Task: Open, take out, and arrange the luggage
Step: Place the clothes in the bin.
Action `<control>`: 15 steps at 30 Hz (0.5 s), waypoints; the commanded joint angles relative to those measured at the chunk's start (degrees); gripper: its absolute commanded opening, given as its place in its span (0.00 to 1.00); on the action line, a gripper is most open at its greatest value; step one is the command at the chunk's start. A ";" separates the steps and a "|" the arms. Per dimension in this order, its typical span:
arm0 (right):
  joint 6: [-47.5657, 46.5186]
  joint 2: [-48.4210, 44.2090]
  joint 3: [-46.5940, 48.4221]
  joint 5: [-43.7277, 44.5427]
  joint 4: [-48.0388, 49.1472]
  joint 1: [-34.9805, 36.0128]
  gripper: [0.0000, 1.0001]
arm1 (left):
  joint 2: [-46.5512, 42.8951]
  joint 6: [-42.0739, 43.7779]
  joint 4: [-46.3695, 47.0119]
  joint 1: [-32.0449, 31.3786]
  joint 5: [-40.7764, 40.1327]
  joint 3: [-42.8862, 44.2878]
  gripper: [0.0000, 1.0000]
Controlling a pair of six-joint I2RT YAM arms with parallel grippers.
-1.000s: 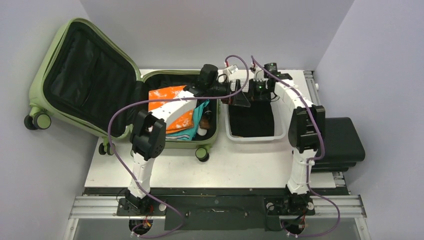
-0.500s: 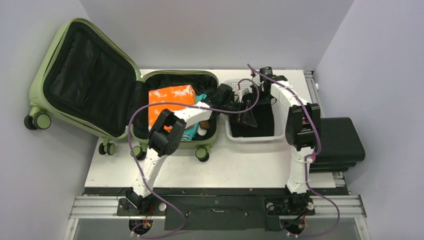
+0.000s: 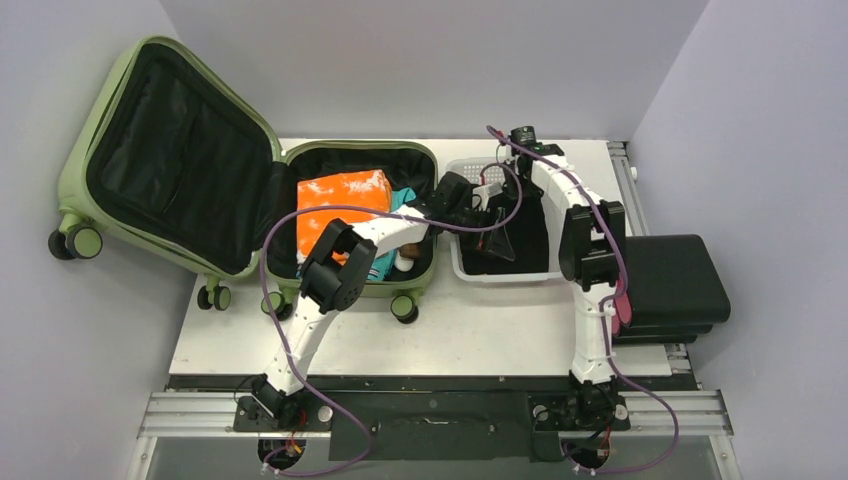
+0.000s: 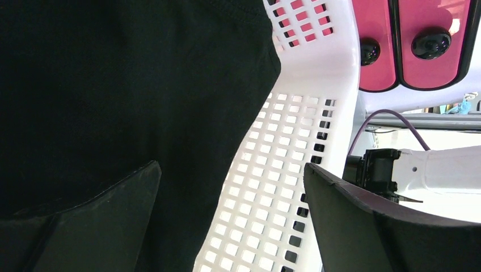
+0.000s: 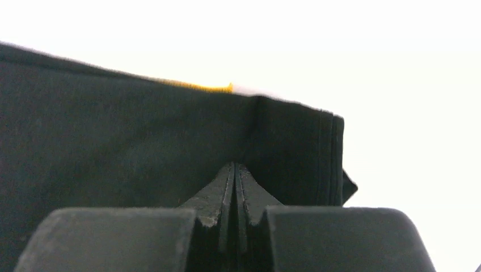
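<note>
Black garment [image 3: 525, 240] being arranged in white mesh plastic basket [image 3: 505, 277]; left gripper [image 4: 231, 167] apart, right gripper [image 5: 234, 167] together against it; next, tidy folds.

Table layout, seen from above.
The light olive-green hard-shell suitcase [image 3: 170, 150] lies open on the left part of the white rectangular table [image 3: 480, 335], its lid leaning out past the left edge. A folded orange cloth [image 3: 340, 195] lies in its base. Just to its right stands a white mesh plastic basket [image 3: 505, 276] holding a black cloth [image 3: 530, 232]. A black hard case with pink-red side [image 3: 675, 280] sits beyond the table's right edge.
</note>
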 commanded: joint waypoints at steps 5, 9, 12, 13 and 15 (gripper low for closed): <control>-1.24 6.05 9.73 5.37 -1.30 1.39 0.00 | -3.07 -0.81 0.31 1.09 2.20 1.08 0.96; -2.66 7.88 10.62 6.96 -0.73 1.82 0.00 | -4.21 -4.38 4.00 3.11 4.96 3.36 0.96; -2.79 5.83 8.36 7.77 2.17 1.83 0.00 | -5.87 -6.82 6.34 4.62 6.60 3.75 0.96; -2.69 5.24 8.23 6.92 2.17 1.81 0.00 | -6.25 -6.94 7.92 4.82 7.02 3.80 0.96; -2.46 2.40 7.81 4.53 1.91 1.55 0.00 | -7.53 -7.09 8.67 5.32 7.56 3.67 0.96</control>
